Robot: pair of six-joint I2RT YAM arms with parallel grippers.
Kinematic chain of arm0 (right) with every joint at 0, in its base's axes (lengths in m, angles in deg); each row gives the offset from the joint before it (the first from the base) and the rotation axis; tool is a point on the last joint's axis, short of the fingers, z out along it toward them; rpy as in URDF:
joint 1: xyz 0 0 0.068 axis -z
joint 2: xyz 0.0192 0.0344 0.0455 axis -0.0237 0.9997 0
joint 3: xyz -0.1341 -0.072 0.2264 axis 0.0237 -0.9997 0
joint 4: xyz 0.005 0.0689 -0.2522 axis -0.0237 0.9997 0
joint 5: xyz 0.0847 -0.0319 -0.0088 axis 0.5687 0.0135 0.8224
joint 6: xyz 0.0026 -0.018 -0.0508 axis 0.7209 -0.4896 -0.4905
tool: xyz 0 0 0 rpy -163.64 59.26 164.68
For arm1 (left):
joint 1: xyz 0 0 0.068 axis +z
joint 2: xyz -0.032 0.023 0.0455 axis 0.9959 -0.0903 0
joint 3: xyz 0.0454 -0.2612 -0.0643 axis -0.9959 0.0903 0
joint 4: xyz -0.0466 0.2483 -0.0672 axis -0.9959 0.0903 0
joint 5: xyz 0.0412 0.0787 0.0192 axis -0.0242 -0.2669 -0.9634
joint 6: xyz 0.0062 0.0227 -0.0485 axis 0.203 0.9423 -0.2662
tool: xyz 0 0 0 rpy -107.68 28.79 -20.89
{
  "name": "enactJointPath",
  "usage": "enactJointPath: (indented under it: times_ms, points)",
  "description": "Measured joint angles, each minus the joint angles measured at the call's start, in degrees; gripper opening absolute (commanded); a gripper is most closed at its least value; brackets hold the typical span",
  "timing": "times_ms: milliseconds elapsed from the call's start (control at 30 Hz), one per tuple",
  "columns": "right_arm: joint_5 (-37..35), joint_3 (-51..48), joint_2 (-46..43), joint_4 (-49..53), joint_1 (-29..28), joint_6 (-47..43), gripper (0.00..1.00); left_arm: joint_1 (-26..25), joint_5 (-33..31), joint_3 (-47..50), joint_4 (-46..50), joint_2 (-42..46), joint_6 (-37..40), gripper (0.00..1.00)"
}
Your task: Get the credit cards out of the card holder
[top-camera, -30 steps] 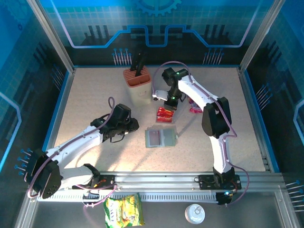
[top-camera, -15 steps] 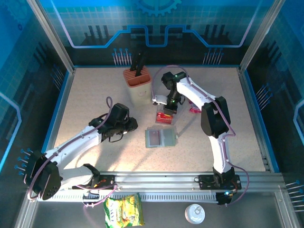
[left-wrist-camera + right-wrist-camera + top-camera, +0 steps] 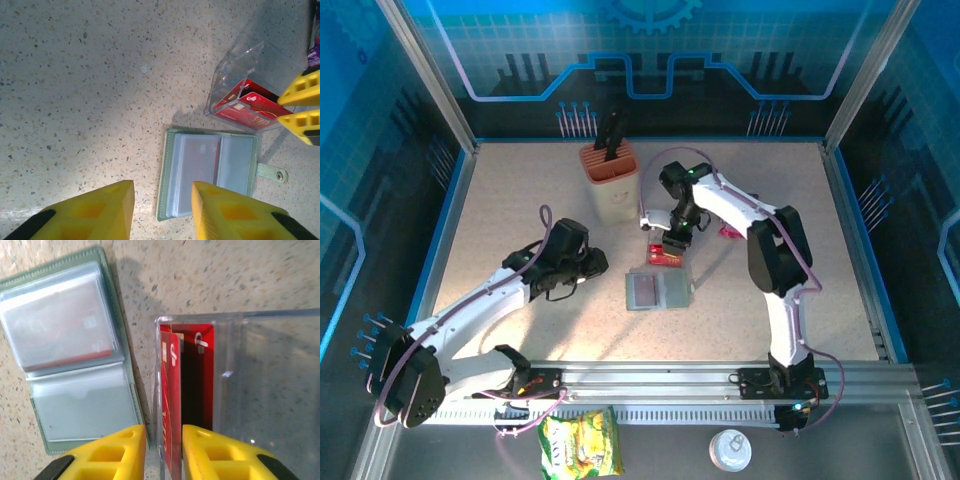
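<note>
The right gripper (image 3: 164, 432) points down over the clear plastic stand (image 3: 265, 385). Its yellow jaws are slightly apart and straddle the stand's side wall and a red credit card (image 3: 172, 390) that stands on edge just inside that wall. The card runs straight ahead from the gap between the jaws. A sliver of table shows between the stand wall and the finger on the left of the wrist view, so the jaws are loose around the card, not pinching it. A second red card (image 3: 202, 360) stands just to the right of the first, ahead of the other finger.

The card holder (image 3: 75, 405) lies open and flat on the speckled table (image 3: 225, 270), to the left of the right jaws. Its green edge is just beside the stand's wall. Its farther clear sleeve holds a reddish card (image 3: 65, 325), and the nearer sleeve shows plain pale grey.

The left gripper (image 3: 162, 187) hovers with its jaws well apart and the card holder's near corner showing between them. The open card holder lies just ahead of the finger on the right of that wrist view. The stand with its red cards sits farther ahead and to the right, and the right gripper's yellow fingers (image 3: 300, 107) are at its far side.
</note>
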Motion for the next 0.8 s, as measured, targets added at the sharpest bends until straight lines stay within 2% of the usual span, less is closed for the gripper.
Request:
enactJointPath:
  times_ms: [167, 267, 500, 667, 800]
  points:
    - [0.0, -6.1, -10.1, -5.4, -0.1, 4.5, 0.27, 0.0, 2.4, 0.0, -2.0, -2.6, 0.0, 0.35]
    - [0.0, -9.6, -14.7, -9.1, -0.3, 9.3, 0.27, 0.0, 4.3, 0.0, -3.5, -5.1, 0.0, 0.31]
    - [-0.3, -19.0, -17.2, -19.3, -2.0, 27.3, 0.19, -0.8, 7.8, 0.0, -7.3, -10.0, 0.0, 0.26]
    - [-0.9, -26.9, -19.8, -26.7, -3.4, 41.5, 0.19, -3.4, 9.1, 0.0, -9.3, -14.4, -0.7, 0.19]
    - [-1.3, -33.2, -23.2, -33.2, -3.8, 52.0, 0.15, -5.6, 9.6, 0.0, -10.4, -17.1, -1.6, 0.15]
